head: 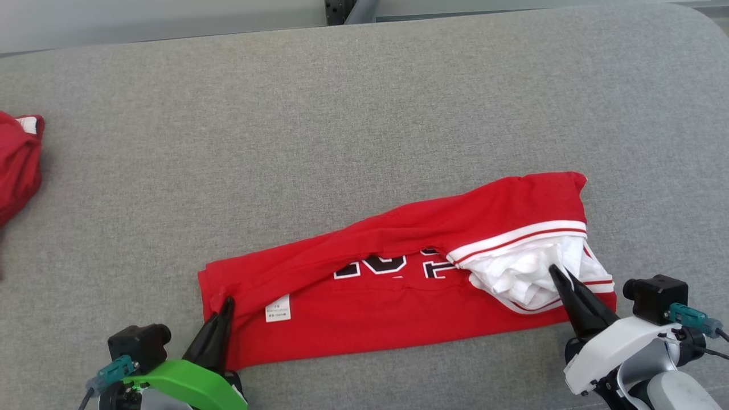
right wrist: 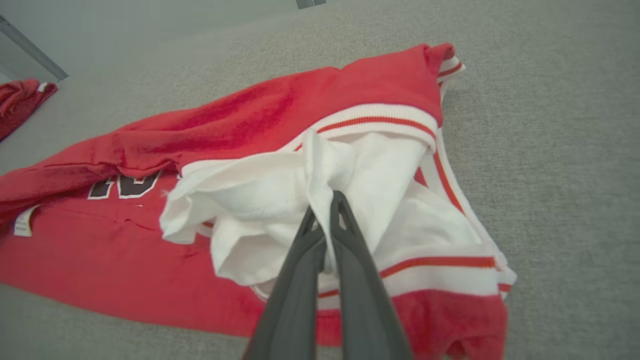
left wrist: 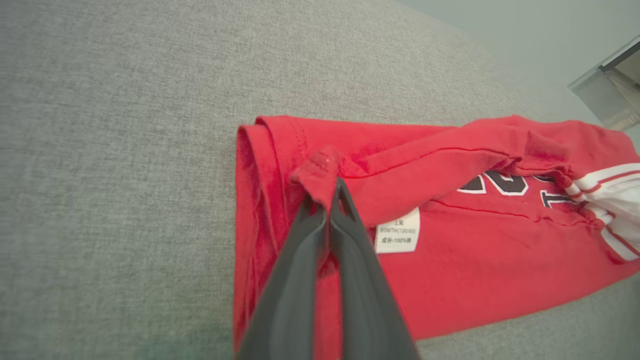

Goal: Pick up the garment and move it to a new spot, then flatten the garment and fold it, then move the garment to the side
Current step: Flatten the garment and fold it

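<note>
The garment (head: 398,296) is a red shirt with white striped trim and black-and-white lettering, lying partly folded lengthwise on the grey surface near its front edge. My left gripper (head: 226,304) is shut on a pinch of red hem at the garment's left end (left wrist: 322,172), close to the white care label (left wrist: 397,236). My right gripper (head: 555,273) is shut on bunched white fabric (right wrist: 320,165) at the garment's right end, beside the red-and-white ribbed band (right wrist: 380,117).
Another red garment (head: 17,162) lies bunched at the far left edge of the grey padded surface (head: 342,114), also seen as a red heap (right wrist: 20,100) in the right wrist view. A pale wall runs behind the surface's far edge.
</note>
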### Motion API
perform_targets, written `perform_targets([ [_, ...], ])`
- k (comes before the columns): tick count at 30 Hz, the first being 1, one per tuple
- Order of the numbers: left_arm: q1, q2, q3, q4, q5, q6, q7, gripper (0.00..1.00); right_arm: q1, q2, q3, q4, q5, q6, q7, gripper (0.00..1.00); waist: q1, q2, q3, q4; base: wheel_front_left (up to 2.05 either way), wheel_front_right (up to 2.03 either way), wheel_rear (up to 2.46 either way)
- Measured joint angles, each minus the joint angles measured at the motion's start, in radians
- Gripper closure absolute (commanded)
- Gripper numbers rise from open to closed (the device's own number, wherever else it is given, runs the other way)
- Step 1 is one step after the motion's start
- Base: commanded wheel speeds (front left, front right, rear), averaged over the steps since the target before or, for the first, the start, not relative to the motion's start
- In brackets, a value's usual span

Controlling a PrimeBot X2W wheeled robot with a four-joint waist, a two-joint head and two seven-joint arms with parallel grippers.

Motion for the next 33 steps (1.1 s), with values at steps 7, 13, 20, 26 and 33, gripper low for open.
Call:
perform_targets([
  [7,0.013,-0.008,-0.001,0.067,0.022,0.021,-0.038,0.00,-0.006,-0.046,-0.018,0.021,-0.009,0.000,0.024,0.00,0.0000,0.0000,-0.023,0.011,0.00,0.00,0.00],
  [13,0.041,-0.016,0.025,0.077,0.077,0.090,-0.088,0.00,-0.016,-0.068,-0.162,-0.064,0.047,0.000,0.071,0.00,0.0000,0.0000,-0.048,0.018,0.00,0.00,0.00],
  [20,0.071,-0.073,0.105,0.027,0.217,0.154,-0.109,0.00,-0.087,-0.019,-0.156,0.016,-0.015,0.000,0.152,0.00,0.0000,0.0000,-0.057,0.035,0.00,0.00,0.00],
  [26,0.102,-0.166,0.177,-0.008,0.333,0.127,-0.110,0.00,-0.142,-0.003,-0.127,0.177,-0.089,0.000,0.148,0.00,0.0000,0.0000,-0.052,0.060,0.00,0.00,0.00],
  [33,0.134,-0.239,0.267,-0.001,0.433,0.077,-0.112,0.00,-0.161,-0.010,-0.121,0.288,-0.111,0.000,0.152,0.00,0.0000,0.0000,-0.038,0.088,0.00,0.00,0.00],
])
